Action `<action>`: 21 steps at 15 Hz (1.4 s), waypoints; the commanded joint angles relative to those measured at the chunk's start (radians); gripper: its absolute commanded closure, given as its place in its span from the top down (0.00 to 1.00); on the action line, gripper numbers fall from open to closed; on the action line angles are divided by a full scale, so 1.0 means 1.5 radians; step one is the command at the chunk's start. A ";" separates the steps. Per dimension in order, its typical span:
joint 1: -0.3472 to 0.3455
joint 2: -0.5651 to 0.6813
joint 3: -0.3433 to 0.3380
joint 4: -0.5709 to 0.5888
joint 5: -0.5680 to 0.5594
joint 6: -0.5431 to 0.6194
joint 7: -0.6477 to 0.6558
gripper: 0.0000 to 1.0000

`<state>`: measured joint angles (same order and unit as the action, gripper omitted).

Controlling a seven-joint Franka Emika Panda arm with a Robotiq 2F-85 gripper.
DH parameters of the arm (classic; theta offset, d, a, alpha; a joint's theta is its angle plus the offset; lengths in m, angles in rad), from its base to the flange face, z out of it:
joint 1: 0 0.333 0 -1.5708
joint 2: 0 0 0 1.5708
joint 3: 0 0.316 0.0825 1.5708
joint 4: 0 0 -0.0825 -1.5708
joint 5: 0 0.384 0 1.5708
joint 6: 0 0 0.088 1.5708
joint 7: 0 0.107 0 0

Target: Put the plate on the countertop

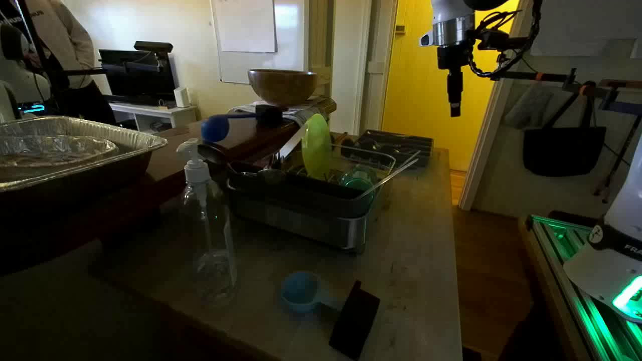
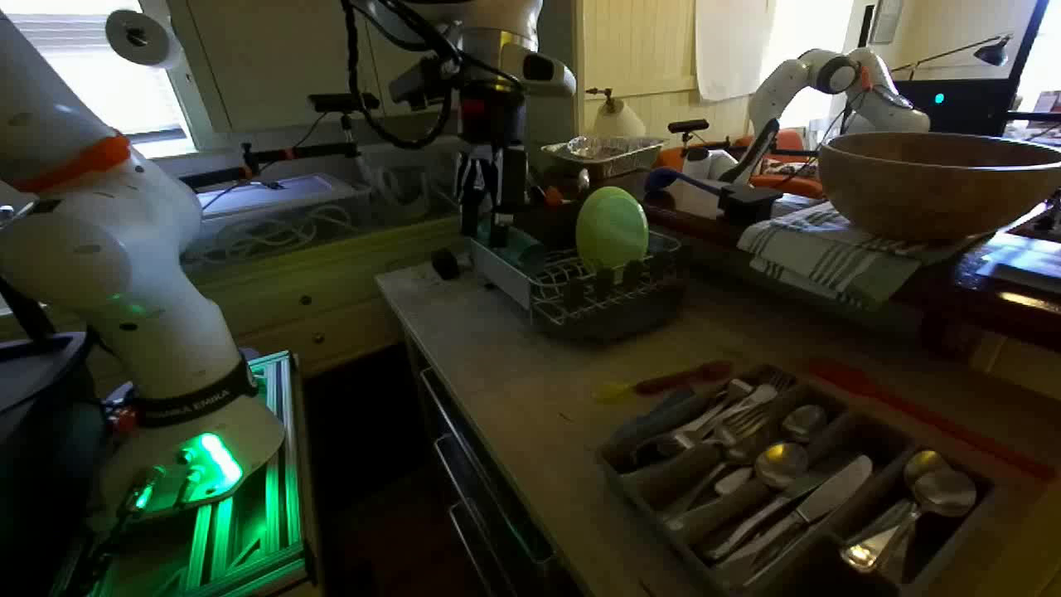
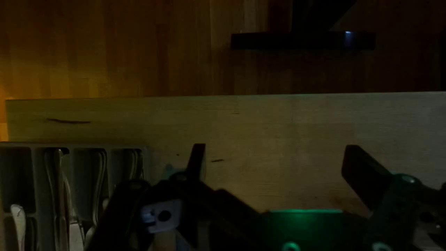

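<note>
The lime-green plate [image 1: 316,145] stands on edge in the grey dish rack [image 1: 306,223]. In another exterior view the plate [image 2: 612,228] also stands upright in the rack [image 2: 572,290]. It does not show in the wrist view. The pale countertop [image 1: 416,260] lies under the rack, and it fills the middle of the wrist view [image 3: 264,129]. My gripper [image 1: 455,108] hangs in the air above the rack's height, apart from the plate; it also shows in an exterior view [image 2: 491,228]. In the wrist view the gripper [image 3: 273,153] has its fingers wide apart with nothing between them.
A cutlery tray [image 2: 796,489] sits on the countertop and shows in the wrist view [image 3: 73,195]. A pump bottle [image 1: 208,240], blue cup [image 1: 301,291] and black block [image 1: 355,321] stand before the rack. A wooden bowl [image 2: 937,182] rests on a towel on a raised ledge.
</note>
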<state>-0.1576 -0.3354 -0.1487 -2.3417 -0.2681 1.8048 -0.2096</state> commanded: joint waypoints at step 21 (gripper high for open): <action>0.080 0.032 0.004 0.001 0.142 0.277 -0.138 1.00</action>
<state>-0.0358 -0.2870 -0.1447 -2.3412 -0.0560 2.2230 -0.4164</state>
